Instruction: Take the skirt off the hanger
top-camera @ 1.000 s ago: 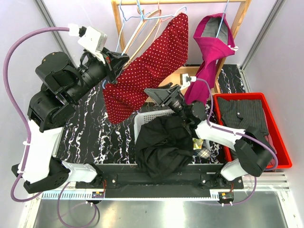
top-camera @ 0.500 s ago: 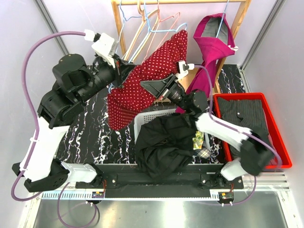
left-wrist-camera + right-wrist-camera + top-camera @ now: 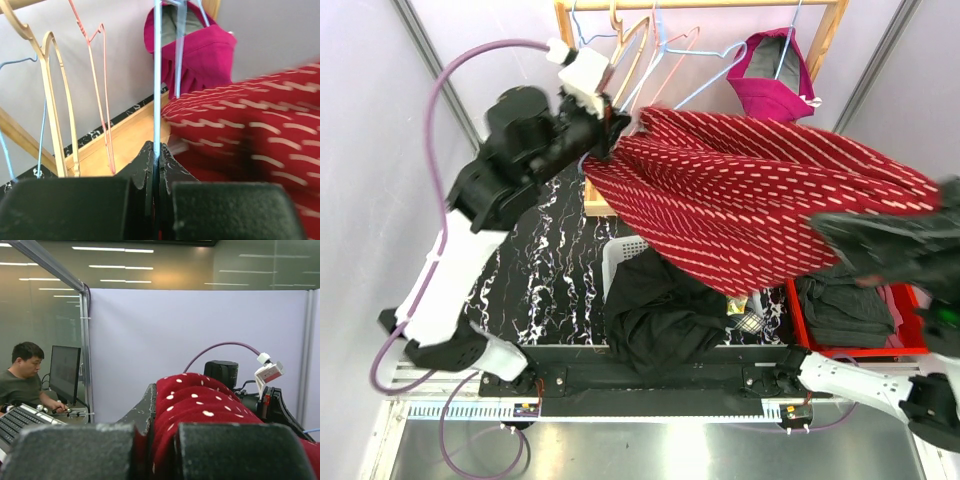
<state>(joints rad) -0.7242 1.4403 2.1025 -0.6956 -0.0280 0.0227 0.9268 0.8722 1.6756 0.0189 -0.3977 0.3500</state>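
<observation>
Plainly this is the pull-off. Nearest, at the right edge of the top view, the right gripper (image 3: 156, 447) has its fingers clamped shut on a fold of the red dotted skirt (image 3: 750, 205). The skirt stretches taut across the middle of the frame, above the black clothes (image 3: 660, 315). Farther back, upper left of centre, the left gripper (image 3: 156, 156) is pinched tight on the blue wire hanger (image 3: 157, 75), where the skirt's far end meets it. To do this well, I judge the left should brace the hanger while the right draws the cloth along the wire's slope. That way the waistband should slip free rather than snag or drag the wooden rack (image 3: 700, 4). No brand, label or writing is readable anywhere.
</observation>
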